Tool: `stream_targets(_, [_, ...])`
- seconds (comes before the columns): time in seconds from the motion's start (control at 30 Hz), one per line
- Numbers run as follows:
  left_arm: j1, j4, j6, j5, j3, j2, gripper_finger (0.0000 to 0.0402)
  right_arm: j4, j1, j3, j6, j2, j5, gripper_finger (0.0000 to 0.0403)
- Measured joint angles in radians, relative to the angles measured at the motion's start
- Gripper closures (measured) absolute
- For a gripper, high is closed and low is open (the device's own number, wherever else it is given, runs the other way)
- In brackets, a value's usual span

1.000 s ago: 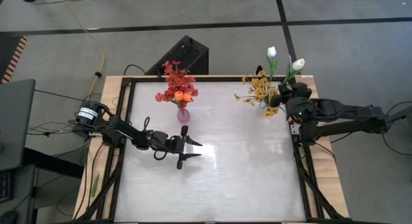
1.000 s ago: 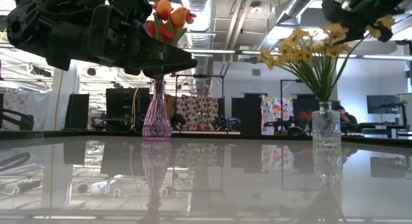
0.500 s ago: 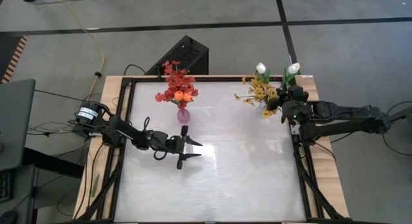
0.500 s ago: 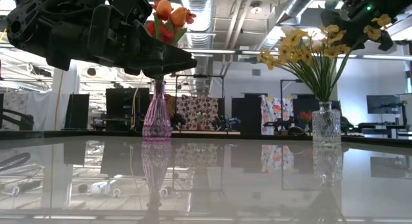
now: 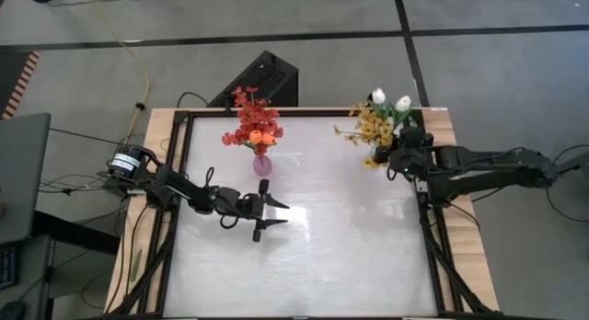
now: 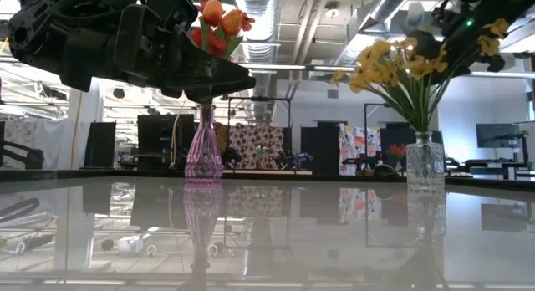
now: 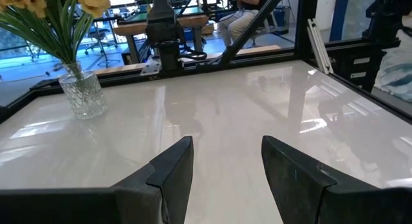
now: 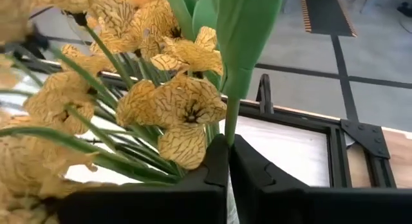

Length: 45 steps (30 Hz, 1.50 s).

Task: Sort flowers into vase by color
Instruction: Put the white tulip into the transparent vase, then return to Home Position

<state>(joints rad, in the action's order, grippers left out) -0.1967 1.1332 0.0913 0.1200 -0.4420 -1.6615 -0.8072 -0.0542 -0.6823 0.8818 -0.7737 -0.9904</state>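
Two white tulips [image 5: 390, 100] stand above the yellow blossom sprays [image 5: 372, 129], which sit in a clear glass vase [image 6: 425, 160] at the table's far right. My right gripper [image 5: 395, 161] is shut on the tulips' green stem beside the sprays. A purple vase [image 5: 262, 165] at the far middle-left holds red blossom sprays [image 5: 250, 111] and orange tulips [image 5: 261, 136]. My left gripper [image 5: 273, 215] hovers open over the table, just nearer than the purple vase, touching nothing. My right gripper pinches the green tulip stem [image 8: 230, 124] between its two fingers [image 8: 248, 169], well below the blossoms. It comes level from the table's right side, with the fingers across the stem. The tulips stand roughly upright above the hold, among the yellow sprays; the stem's lower end is hidden.
A dark frame [image 5: 431, 233] runs around the glossy white tabletop [image 5: 340, 237]. The near half of the table holds nothing but the left arm [image 5: 184, 193]. A black box [image 5: 267, 78] sits on the floor beyond the far edge.
My right gripper has moved toward the table's left and slightly nearer, carrying the white tulips in over the clear vase and into the yellow sprays. The two tulip heads have swung closer together. The yellow sprays have shifted a little as the stem came in.
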Motion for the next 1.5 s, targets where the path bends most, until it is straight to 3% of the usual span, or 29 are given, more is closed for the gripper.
stream_targets(0.23, [0.000, 0.000, -0.003, 0.000, 0.000, 0.000, 0.0227, -0.004, -0.004, -0.030, -0.069, 0.003, 0.031, 0.0295])
stream_targets(0.4, [0.000, 0.000, -0.003, 0.000, 0.000, 0.000, 0.0227, -0.008, -0.037, -0.084, -0.168, 0.003, 0.152, 0.0231])
stream_targets(0.63, [0.000, 0.000, -0.003, 0.000, 0.000, 0.000, 0.0227, -0.222, -0.079, -0.192, -0.185, 0.003, 0.262, 0.0175])
stream_targets(0.93, [0.000, 0.000, -0.006, 0.000, 0.000, 0.000, 0.0227, -0.440, -0.109, -0.294, -0.217, 0.002, 0.370, 0.0168])
stream_targets(1.3, [0.000, 0.000, -0.006, 0.000, 0.000, 0.000, 0.0227, -0.521, -0.113, -0.372, -0.238, -0.001, 0.675, 0.0174])
stream_targets(1.5, [0.000, 0.000, -0.012, 0.000, 0.000, 0.000, 0.0227, -0.556, -0.113, -0.400, -0.234, -0.025, 0.680, 0.0188])
